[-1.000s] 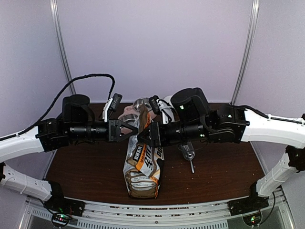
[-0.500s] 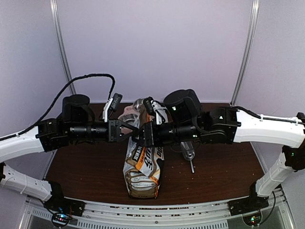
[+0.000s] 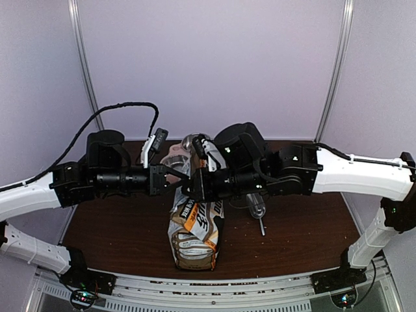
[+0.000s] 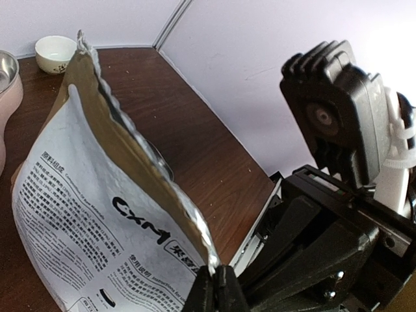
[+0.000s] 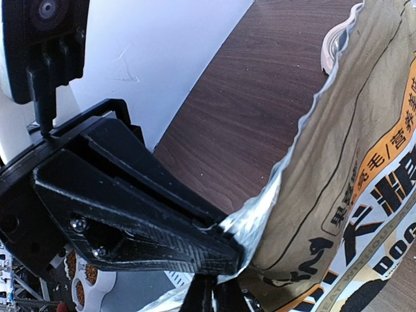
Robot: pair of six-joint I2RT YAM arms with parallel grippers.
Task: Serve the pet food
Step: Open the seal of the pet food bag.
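Brown tabletop (image 3: 117, 227), centre of top view: bag (image 3: 195, 231) upright, pet food presumably inside, unseen. Left gripper (image 3: 174, 180) and right gripper (image 3: 188, 186) both pinched tight on bag's torn top edge, tips almost touching. Risks: uneven pull tearing foil, toppling bag, scattering contents.

Two claws, the left gripper (image 3: 175, 179) and the right gripper (image 3: 190, 186), share one pet-food bag (image 3: 194, 229). Beyond them are one pink feeder (image 3: 174, 153) and one small white cup (image 4: 54, 52). One clear plastic scoop (image 3: 258, 210) lies beside the right claw.
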